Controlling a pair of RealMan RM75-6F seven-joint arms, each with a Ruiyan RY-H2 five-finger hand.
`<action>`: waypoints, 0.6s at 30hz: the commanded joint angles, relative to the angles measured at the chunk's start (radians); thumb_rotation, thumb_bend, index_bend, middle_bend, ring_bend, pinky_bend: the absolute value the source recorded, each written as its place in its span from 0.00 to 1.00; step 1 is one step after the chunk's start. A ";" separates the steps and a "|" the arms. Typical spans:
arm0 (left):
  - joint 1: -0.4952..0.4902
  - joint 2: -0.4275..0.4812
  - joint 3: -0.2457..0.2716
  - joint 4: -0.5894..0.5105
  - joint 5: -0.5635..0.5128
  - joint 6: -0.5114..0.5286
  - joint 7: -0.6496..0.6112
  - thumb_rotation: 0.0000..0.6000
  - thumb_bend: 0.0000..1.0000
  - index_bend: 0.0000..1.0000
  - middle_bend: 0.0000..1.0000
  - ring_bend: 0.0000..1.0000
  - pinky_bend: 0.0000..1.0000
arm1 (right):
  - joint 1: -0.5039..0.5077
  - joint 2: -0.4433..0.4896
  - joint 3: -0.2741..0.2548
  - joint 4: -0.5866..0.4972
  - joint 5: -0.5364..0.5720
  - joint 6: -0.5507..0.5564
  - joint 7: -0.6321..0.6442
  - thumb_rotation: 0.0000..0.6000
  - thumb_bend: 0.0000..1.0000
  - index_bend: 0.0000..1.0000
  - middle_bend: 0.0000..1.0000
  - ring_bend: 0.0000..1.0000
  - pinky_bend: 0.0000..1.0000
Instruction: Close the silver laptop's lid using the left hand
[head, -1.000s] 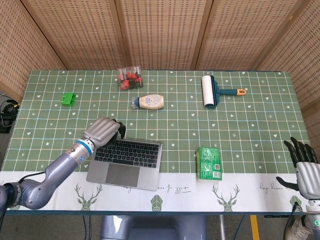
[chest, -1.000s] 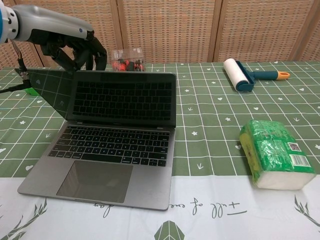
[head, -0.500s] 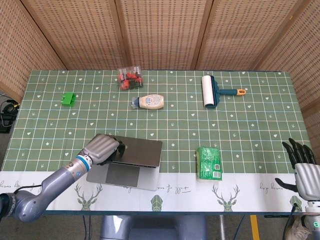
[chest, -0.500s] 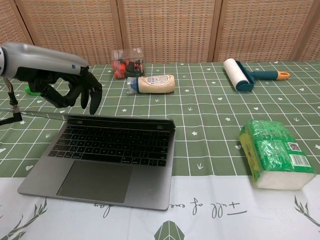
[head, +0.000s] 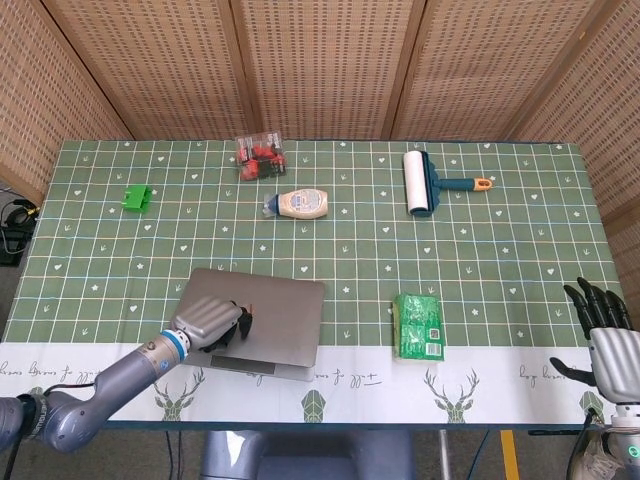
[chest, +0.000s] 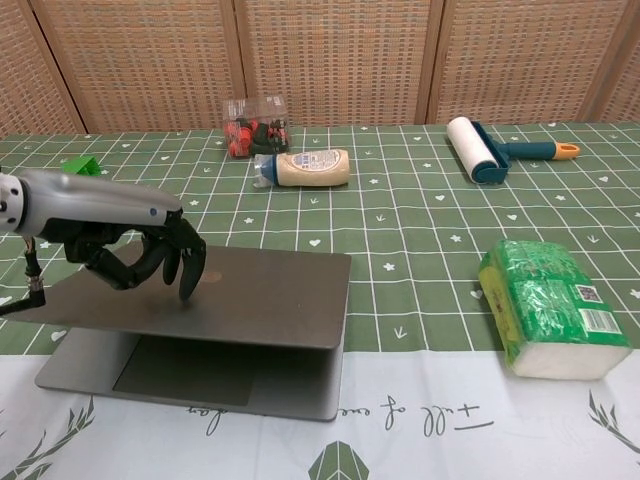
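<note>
silver laptop (chest: 250, 300); green tablecloth (head: 500, 250), white grid, hearts; green packet (chest: 550, 310); white lint roller (head: 417, 183).

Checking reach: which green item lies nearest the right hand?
The green wrapped pack, near the table's front edge toward the right hand; the small green block sits at the far left.
</note>
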 joint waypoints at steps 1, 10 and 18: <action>0.002 -0.045 0.026 0.031 -0.007 0.000 0.016 1.00 1.00 0.46 0.36 0.34 0.38 | -0.001 0.002 -0.001 -0.002 -0.003 0.001 0.001 1.00 0.03 0.03 0.00 0.00 0.00; 0.000 -0.117 0.053 0.070 -0.037 0.021 0.032 1.00 1.00 0.46 0.36 0.34 0.38 | -0.002 0.006 -0.003 -0.006 -0.003 0.001 0.002 1.00 0.03 0.03 0.00 0.00 0.00; -0.002 -0.117 0.063 0.069 -0.048 0.033 0.031 1.00 1.00 0.46 0.36 0.34 0.38 | -0.002 0.008 -0.004 -0.009 -0.003 -0.001 0.001 1.00 0.03 0.03 0.00 0.00 0.00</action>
